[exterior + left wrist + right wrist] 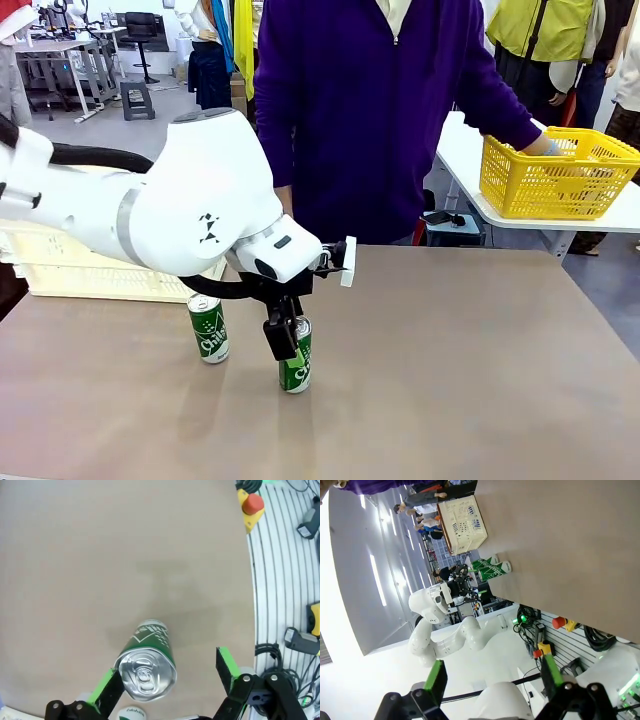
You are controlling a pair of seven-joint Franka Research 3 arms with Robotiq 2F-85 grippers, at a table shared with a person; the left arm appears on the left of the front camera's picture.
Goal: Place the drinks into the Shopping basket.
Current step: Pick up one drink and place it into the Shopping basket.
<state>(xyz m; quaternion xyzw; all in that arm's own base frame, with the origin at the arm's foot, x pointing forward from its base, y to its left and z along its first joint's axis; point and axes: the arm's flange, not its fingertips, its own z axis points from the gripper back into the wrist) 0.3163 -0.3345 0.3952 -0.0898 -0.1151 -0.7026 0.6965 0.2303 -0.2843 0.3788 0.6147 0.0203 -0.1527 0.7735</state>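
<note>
While our left tool [166, 666] stands wide open astride one green can [150, 647], gripping nothing, a second can [208, 328] stands nearby on the counter [450, 350]. Our right tool [492, 662] is open and empty. The cream basket [70, 278] sits at the counter's far left.

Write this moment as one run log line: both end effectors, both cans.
left end effector: open, straddling nearer green can | right end effector: open, empty | other can: standing on table
</note>
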